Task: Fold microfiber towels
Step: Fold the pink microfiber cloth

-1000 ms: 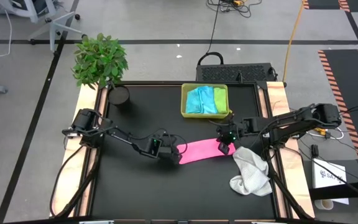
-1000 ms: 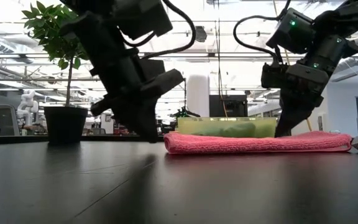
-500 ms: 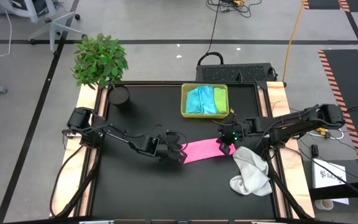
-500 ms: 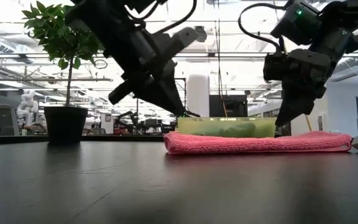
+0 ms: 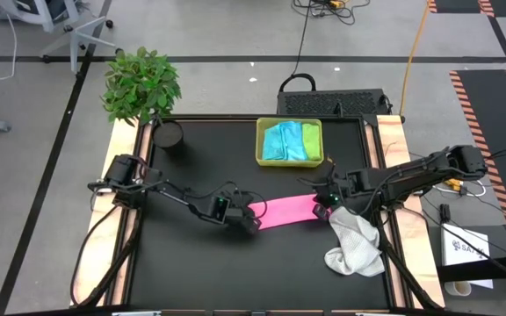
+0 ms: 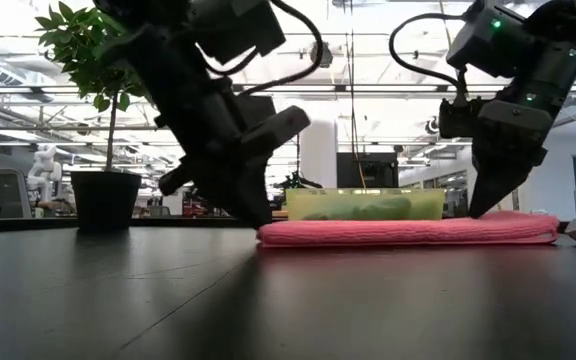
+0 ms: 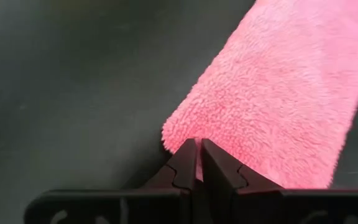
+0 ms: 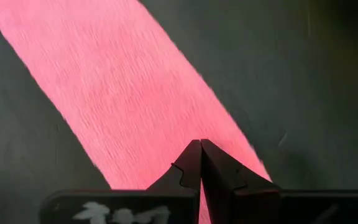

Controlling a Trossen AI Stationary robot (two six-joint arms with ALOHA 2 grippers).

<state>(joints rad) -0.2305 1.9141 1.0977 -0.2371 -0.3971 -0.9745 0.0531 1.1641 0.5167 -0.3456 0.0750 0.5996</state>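
Now your pink towel [image 5: 286, 211] lies folded across the counter's middle, with both closed claws pinching its ends: left claw [image 5: 251, 217], right claw [image 5: 330, 203]. If one grip slips while lifting, the fold may open.

Your left gripper [image 7: 198, 163], fingers nearly together, seems to pinch the pink towel's [image 7: 278, 99] end on the dark table [image 7: 61, 93].
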